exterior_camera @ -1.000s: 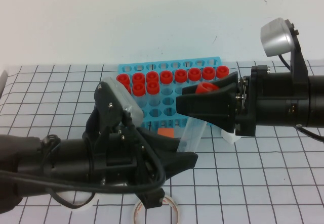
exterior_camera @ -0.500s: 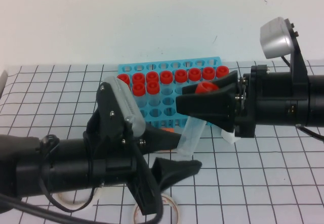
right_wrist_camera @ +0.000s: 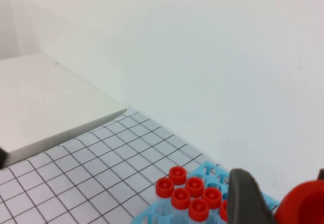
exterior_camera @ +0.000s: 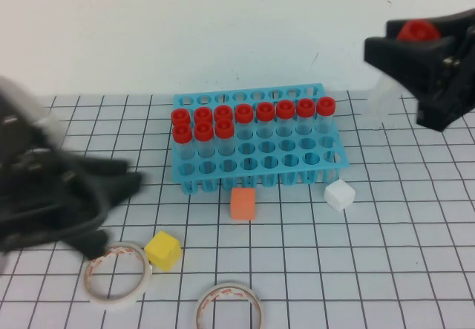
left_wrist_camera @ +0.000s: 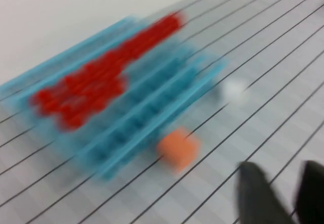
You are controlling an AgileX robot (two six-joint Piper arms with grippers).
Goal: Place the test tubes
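The blue rack (exterior_camera: 260,167) stands mid-table with several red-capped tubes (exterior_camera: 245,113) in two of its rows, the same rack (left_wrist_camera: 126,102) showing smeared in the left wrist view. My right gripper (exterior_camera: 415,50) hangs high at the right, beyond the rack's right end, shut on a red-capped test tube (exterior_camera: 418,30) whose clear body (exterior_camera: 377,99) slants down toward the table. In the right wrist view the tube's cap (right_wrist_camera: 306,204) sits between the fingers (right_wrist_camera: 245,198). My left gripper (exterior_camera: 111,195) is low at the left edge, blurred; its fingers (left_wrist_camera: 258,196) stand apart, holding nothing.
An orange cube (exterior_camera: 243,203) and a white cube (exterior_camera: 339,194) lie just in front of the rack. Toward the front left are a yellow cube (exterior_camera: 163,250) and two tape rolls (exterior_camera: 115,273) (exterior_camera: 230,310). A white wall backs the table.
The left gripper opened, let go of the tube's lower end and swung back to the left. The right gripper rose up and to the right with the tube.
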